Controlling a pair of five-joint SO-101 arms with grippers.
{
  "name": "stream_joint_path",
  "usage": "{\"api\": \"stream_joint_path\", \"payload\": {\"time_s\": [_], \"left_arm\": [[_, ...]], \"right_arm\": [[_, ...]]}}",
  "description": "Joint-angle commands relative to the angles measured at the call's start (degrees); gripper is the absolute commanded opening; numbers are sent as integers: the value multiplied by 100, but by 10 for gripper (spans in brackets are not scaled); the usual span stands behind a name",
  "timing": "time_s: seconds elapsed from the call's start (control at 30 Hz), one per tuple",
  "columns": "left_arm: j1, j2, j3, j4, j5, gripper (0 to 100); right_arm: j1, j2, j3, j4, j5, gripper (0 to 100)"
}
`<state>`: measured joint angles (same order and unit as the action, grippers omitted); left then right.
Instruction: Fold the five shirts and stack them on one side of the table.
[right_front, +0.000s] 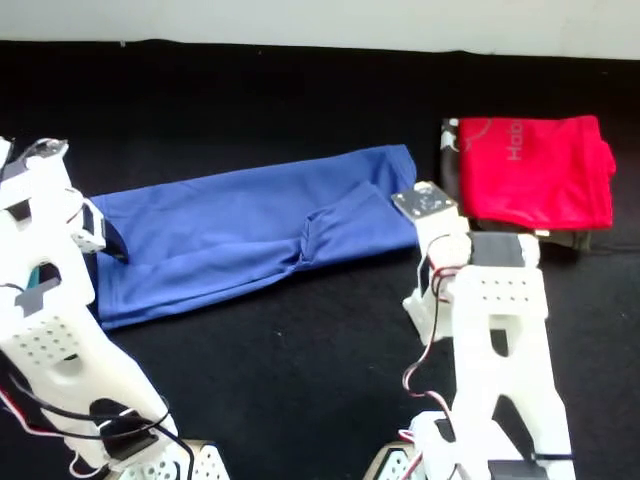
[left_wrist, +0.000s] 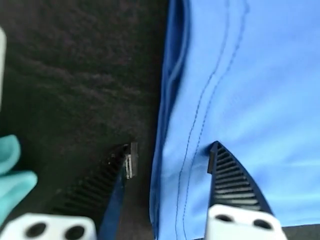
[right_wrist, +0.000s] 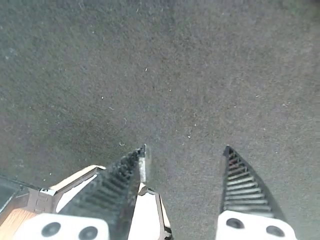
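Left jaws: apart, straddling one edge of the blue shirt (left_wrist: 250, 90). One jaw is over the cloth, the other over bare counter (left_wrist: 75, 75). Whether either touches down cannot be told. Teal cloth (left_wrist: 12, 175) lies near that edge, on the counter side.

Right jaws: apart, nothing between them, pointed down at bare counter.

Blue shirt lies stretched out long across the middle of the counter. One end is at the left arm (right_front: 50, 300), the other just beside the right arm (right_front: 495, 330). Cloth is bunched in a crease near the middle.

Red shirt (right_front: 535, 170) sits folded at the far right of the counter, on a dark cloth (right_front: 452, 170) whose edges show beneath it. This pile is near the blue shirt's right end and not touching it.
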<state>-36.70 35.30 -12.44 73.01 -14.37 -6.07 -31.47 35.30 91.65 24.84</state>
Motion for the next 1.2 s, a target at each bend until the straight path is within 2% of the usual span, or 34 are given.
{"api": "stream_joint_path", "payload": {"time_s": [0.0, 0.17, 0.23, 0.33, 0.4, 0.57, 0.87, 1.0, 1.17], "left_arm": [[119, 268, -224, 79, 26, 234], [479, 303, -242, 510, 26, 220], [646, 330, -242, 642, 18, 159], [734, 400, -242, 677, 26, 11], [716, 418, -242, 677, 18, 21], [444, 382, -312, 677, -62, 9], [-523, 444, -2149, 1881, -835, 9], [-365, 426, -2624, 2365, -923, 9], [180, 374, -2844, 2796, -870, 9]], "right_arm": [[66, -207, 4, -40, 44, 224], [66, -207, 13, -48, 26, 223], [66, -259, 13, -57, 26, 186], [66, -268, 13, -57, 26, 63], [66, -268, 13, -13, 26, 7], [233, -268, 286, -127, 18, 9], [971, -277, 1982, -1684, 26, 9], [1042, -277, 2387, -2220, 18, 9], [1182, -277, 2800, -2932, 18, 9]]}}
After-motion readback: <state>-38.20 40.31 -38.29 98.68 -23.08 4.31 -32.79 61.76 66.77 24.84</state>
